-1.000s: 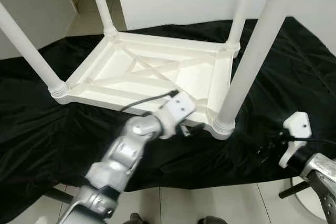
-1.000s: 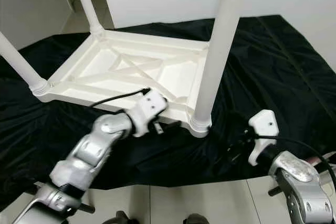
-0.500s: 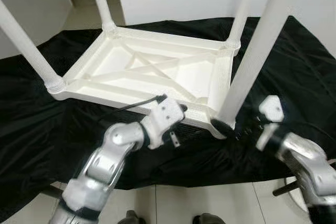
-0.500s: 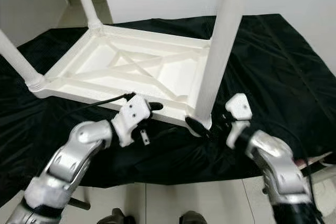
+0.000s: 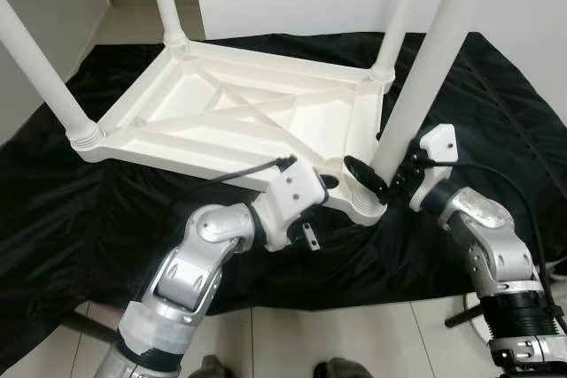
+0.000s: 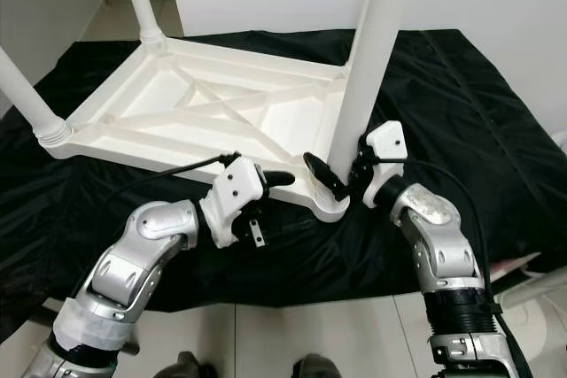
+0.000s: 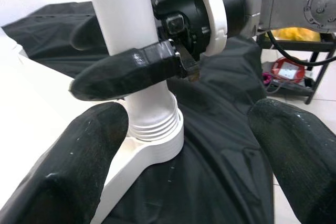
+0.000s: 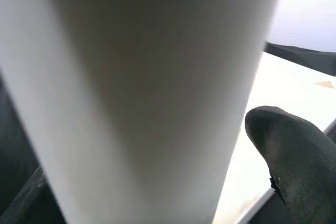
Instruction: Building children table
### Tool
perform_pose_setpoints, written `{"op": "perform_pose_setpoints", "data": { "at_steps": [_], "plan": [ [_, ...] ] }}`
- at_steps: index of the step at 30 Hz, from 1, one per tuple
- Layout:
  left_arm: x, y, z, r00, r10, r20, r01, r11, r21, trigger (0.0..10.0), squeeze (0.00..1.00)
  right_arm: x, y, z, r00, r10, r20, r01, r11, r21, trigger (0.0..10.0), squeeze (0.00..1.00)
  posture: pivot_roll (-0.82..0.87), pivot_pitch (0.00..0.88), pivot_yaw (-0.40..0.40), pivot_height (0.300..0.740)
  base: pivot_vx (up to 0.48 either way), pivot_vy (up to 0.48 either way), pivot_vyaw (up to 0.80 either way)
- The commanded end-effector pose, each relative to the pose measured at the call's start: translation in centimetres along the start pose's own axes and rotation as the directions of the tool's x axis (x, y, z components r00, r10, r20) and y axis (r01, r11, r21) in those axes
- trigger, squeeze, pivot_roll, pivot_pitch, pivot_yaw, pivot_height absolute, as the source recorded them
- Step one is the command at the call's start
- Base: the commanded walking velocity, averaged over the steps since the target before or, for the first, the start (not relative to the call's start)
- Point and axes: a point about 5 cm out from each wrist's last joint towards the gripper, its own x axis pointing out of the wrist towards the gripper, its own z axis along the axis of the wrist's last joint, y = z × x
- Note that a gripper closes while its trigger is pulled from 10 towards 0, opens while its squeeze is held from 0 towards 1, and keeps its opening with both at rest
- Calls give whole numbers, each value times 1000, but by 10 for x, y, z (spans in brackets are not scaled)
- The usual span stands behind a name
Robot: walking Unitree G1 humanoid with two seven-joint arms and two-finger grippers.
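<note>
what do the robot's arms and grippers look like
Both arms are silver metal with rounded, jointed segments. Each ends in a white plastic wrist housing, fed by a thin black cable, that carries two long black fingers with blunt rounded tips: the left gripper and right gripper. The right forearm has a black ribbed cuff.
</note>
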Motion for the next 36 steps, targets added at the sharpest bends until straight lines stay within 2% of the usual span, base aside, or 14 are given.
{"op": "perform_pose_setpoints", "data": {
  "at_steps": [1,10,12,13,15,16,20,21,23,24,25,29,35,36],
  "plan": [
    [-2,11,-5,986,166,-21,-166,986,-17,10000,0,2,-4,-1,1000,-29,3,29,1000,-6,10000,0,-107,20,9,740,0,0,0],
    [11,17,-2,971,238,4,-237,968,-83,10000,0,-2,-30,-10,978,-210,-13,210,978,-19,10000,0,-133,44,10,740,0,0,0],
    [11,17,-2,971,238,4,-237,968,-83,10000,0,-2,-30,-10,978,-210,-13,210,978,-19,10000,0,-133,44,10,740,0,0,0],
    [12,18,-3,969,249,0,-248,964,-95,10000,0,-3,-36,-11,967,-253,-9,253,967,-19,10000,0,-136,49,11,740,0,0,0],
    [12,18,-3,969,249,0,-248,964,-95,10000,0,-3,-36,-11,967,-253,-9,253,967,-19,10000,0,-136,49,11,740,0,0,0],
    [13,20,-5,965,262,-12,-262,961,-86,10000,0,-4,-41,-14,953,-304,-9,304,952,-20,10000,0,-139,53,17,740,0,0,0],
    [14,22,-7,960,278,-27,-279,955,-97,10000,0,-3,-39,-15,947,-322,0,322,947,-8,10000,0,-142,49,18,740,0,0,0],
    [13,24,-10,951,305,-44,-308,947,-96,10000,0,-4,-30,-20,944,-330,1,330,944,8,10000,0,-129,32,23,740,0,0,0],
    [13,24,-10,951,305,-44,-308,947,-96,10000,0,-4,-30,-20,944,-330,1,330,944,8,10000,0,-129,32,23,740,0,0,0],
    [12,25,-11,945,324,-55,-328,940,-96,10000,0,-4,-24,-23,943,-332,3,332,943,19,10000,0,-129,32,23,740,0,0,0],
    [10,22,-15,941,330,-70,-336,937,-95,10000,0,-6,-17,-27,947,-320,-2,320,947,20,10000,0,-132,15,35,740,0,0,0],
    [7,16,-22,945,313,-98,-323,940,-107,10000,0,-10,-12,-34,953,-304,-11,304,953,10,10000,0,-137,4,45,740,0,0,0],
    [3,16,-28,943,306,-128,-313,949,-41,10000,0,-14,-10,-41,963,-269,-21,268,963,-37,10000,0,-132,0,56,740,0,0,0],
    [2,17,-28,942,312,-123,-318,948,-32,10000,0,-15,-12,-41,961,-276,-21,275,961,-42,8118,0,-129,0,58,740,0,0,0]
  ]
}}
